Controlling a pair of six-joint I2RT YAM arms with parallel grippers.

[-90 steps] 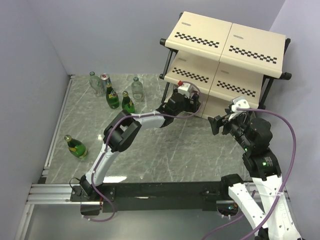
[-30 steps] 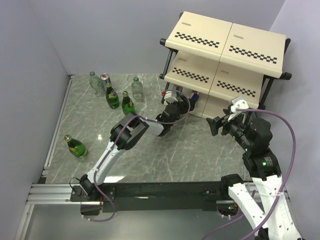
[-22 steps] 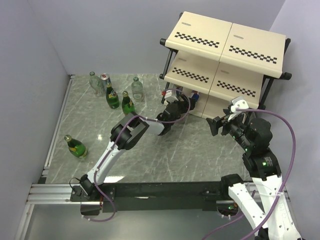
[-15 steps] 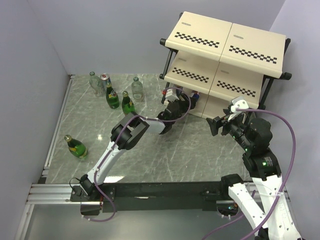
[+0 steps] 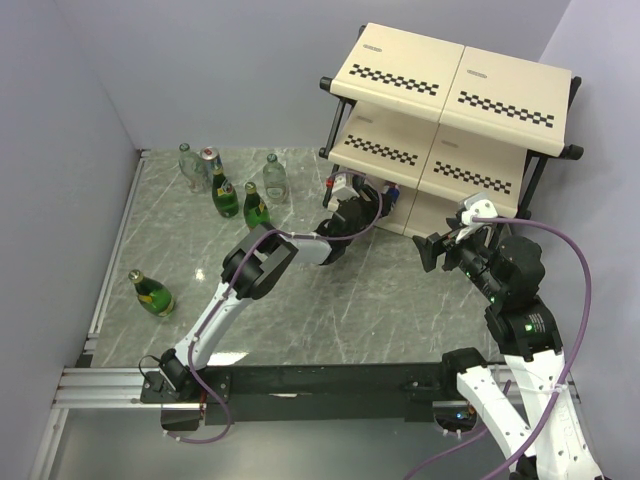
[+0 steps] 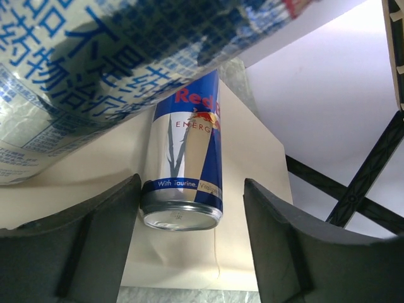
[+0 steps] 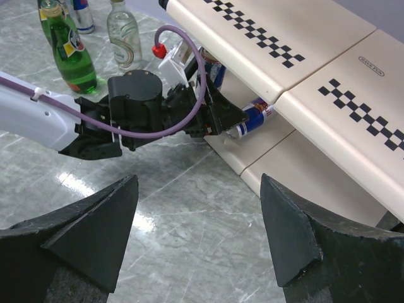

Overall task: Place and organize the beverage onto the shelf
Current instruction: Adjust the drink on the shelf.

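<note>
The shelf (image 5: pixel 450 80) stands at the far right. My left gripper (image 5: pixel 358 208) is open at its bottom board (image 6: pixel 252 158). A silver-and-blue can (image 6: pixel 183 158) lies on its side on that board, base towards the open fingers, not gripped. A second can (image 6: pixel 95 69) fills the upper left of the left wrist view, very close. The right wrist view shows the lying can (image 7: pixel 252 117) and the left gripper (image 7: pixel 214 113) beside it. My right gripper (image 5: pixel 437 250) is open and empty above the table in front of the shelf.
Far left stand two green bottles (image 5: pixel 225 195) (image 5: pixel 257 205), two clear bottles (image 5: pixel 190 165) (image 5: pixel 274 175) and a can (image 5: pixel 210 160). Another green bottle (image 5: pixel 152 293) stands alone near the left edge. Walls close the left and back sides.
My left gripper has shifted a little to the left, still at the bottom board. A can shows on that board where the gripper covered it. The right arm has not moved.
</note>
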